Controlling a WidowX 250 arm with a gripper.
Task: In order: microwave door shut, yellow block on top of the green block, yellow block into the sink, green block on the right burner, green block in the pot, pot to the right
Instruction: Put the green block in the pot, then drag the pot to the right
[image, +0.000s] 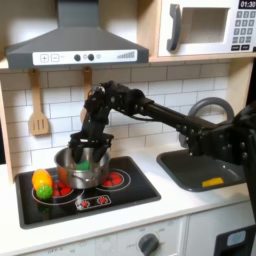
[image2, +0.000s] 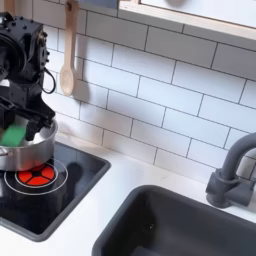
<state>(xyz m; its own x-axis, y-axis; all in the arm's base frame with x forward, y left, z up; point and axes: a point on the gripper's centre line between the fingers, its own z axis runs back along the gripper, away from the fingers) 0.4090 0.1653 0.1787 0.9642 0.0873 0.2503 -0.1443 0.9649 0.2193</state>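
The shiny pot (image: 70, 172) (image2: 28, 156) stands at the middle of the black cooktop's back in the first exterior view. My gripper (image: 85, 152) (image2: 22, 128) reaches down into it, open around the small green block (image: 85, 160) (image2: 15, 133), which sits tilted just above the rim. The red right burner (image: 112, 180) (image2: 34, 178) lies bare beside the pot. The yellow block (image: 212, 182) rests in the dark sink (image: 190, 160) (image2: 175, 225). The microwave door (image: 200, 28) at the top right is closed.
A rounded orange toy fruit (image: 42, 182) and a green one lie on the cooktop left of the pot. A wooden spoon (image: 38, 108) (image2: 68, 50) hangs on the tiled wall. The dark faucet (image2: 235, 170) stands behind the sink. The range hood (image: 75, 45) overhangs the cooktop.
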